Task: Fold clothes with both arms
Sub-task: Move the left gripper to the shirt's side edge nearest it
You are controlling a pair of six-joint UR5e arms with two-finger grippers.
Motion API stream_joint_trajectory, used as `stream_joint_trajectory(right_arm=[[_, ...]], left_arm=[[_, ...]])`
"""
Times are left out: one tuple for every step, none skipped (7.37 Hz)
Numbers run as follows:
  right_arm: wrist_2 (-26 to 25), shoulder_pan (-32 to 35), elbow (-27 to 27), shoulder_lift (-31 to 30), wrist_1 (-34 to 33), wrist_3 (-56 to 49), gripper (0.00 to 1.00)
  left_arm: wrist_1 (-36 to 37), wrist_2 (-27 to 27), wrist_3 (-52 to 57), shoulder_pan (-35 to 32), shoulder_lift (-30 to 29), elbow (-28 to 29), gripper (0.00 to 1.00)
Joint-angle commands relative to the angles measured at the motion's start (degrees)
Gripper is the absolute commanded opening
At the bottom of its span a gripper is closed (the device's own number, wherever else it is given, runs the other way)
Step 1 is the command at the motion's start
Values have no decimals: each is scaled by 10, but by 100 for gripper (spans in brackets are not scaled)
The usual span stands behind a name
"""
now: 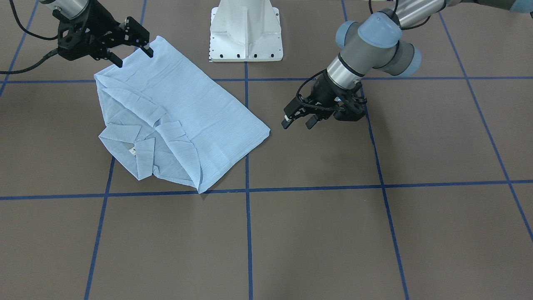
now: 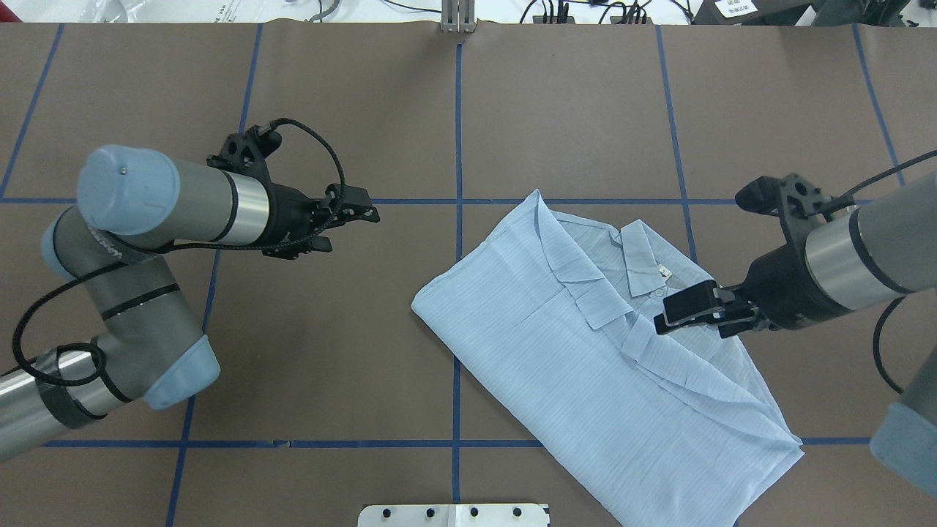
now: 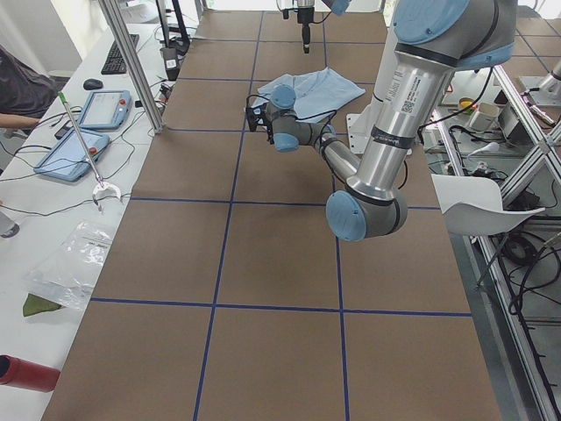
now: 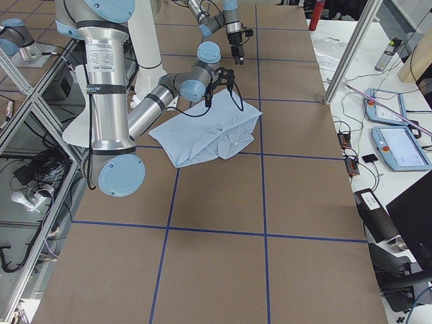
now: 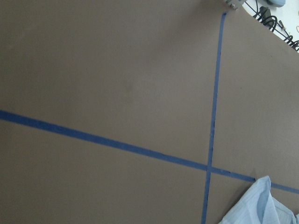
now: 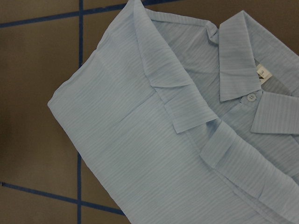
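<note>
The clothes are one pale blue striped shirt [image 1: 187,116], folded into a rough rectangle with the collar showing, flat on the brown table [image 1: 333,233]. It also shows in the overhead view [image 2: 578,351] and fills the right wrist view [image 6: 140,140]. My right gripper [image 1: 133,57] hangs open and empty above the shirt's edge nearest the robot's base; in the overhead view this gripper [image 2: 695,315] sits over the collar side. My left gripper [image 1: 298,122] is open and empty, low over bare table a little beside the shirt's corner. The left wrist view catches only a shirt corner [image 5: 254,203].
The white pedestal base [image 1: 245,33] stands just behind the shirt. Blue tape lines [image 1: 248,233] grid the table. A side bench holds tablets [image 3: 101,110], a grabber tool and a red bottle [image 3: 26,373].
</note>
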Motion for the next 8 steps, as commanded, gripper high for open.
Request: stream_joint_trajectory(right_arm=[[-4, 21, -14, 14, -3, 0, 100], [-7, 22, -14, 14, -3, 0, 100], [-7, 30, -17, 15, -3, 0, 100], [-6, 32, -17, 16, -3, 0, 100], [-3, 34, -16, 17, -3, 1, 100], [0, 34, -14, 17, -3, 1, 100], [2, 34, -15, 17, -3, 1, 100], [2, 38, -13, 16, -3, 1, 100]], left_arm=[[82, 36, -20, 32, -68, 25, 100], [80, 59, -41, 56, -68, 30, 100], [80, 97, -46, 67, -92, 68, 100], [79, 99, -45, 67, -99, 89, 100], [83, 100, -43, 67, -97, 89, 99], [83, 100, -45, 71, -95, 87, 99], [84, 100, -47, 75, -94, 85, 99], [84, 100, -47, 84, -92, 85, 99]])
